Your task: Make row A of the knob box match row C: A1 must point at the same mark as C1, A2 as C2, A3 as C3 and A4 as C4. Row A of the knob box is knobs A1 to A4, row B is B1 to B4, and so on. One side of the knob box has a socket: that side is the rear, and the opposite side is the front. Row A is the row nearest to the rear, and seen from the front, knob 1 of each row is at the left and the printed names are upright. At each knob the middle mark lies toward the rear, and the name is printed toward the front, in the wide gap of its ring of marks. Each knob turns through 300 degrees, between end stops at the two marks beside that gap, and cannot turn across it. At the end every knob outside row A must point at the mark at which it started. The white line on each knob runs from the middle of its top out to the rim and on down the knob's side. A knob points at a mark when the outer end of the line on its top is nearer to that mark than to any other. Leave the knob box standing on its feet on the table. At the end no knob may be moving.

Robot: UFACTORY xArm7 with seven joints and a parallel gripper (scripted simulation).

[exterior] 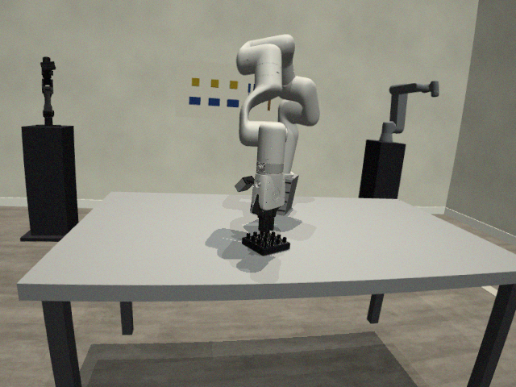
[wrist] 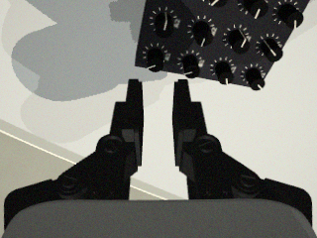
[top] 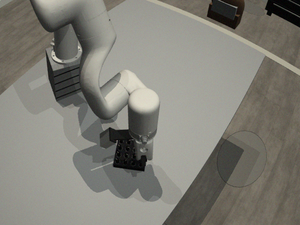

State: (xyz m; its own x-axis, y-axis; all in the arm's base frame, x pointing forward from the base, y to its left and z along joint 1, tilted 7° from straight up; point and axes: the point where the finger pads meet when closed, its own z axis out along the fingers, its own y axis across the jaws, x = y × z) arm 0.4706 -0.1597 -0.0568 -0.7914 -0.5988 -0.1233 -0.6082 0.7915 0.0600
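Observation:
The black knob box [top: 129,154] stands on its feet on the grey table, under my arm; it also shows in the exterior view [exterior: 265,243]. In the wrist view the box [wrist: 225,20] fills the upper right, turned at an angle, with several black knobs carrying white lines. The printed names are too small to read. My gripper [wrist: 158,98] points straight down, its fingertips just off the box's near edge, above the table. The fingers stand a narrow gap apart with nothing between them. In the top view the gripper [top: 143,160] hangs over the box's right edge.
The arm's base block [top: 63,72] stands at the table's back left. A thin white line [top: 99,166] lies on the table left of the box. Two other arms on dark pedestals [exterior: 49,179] [exterior: 382,166] stand behind the table.

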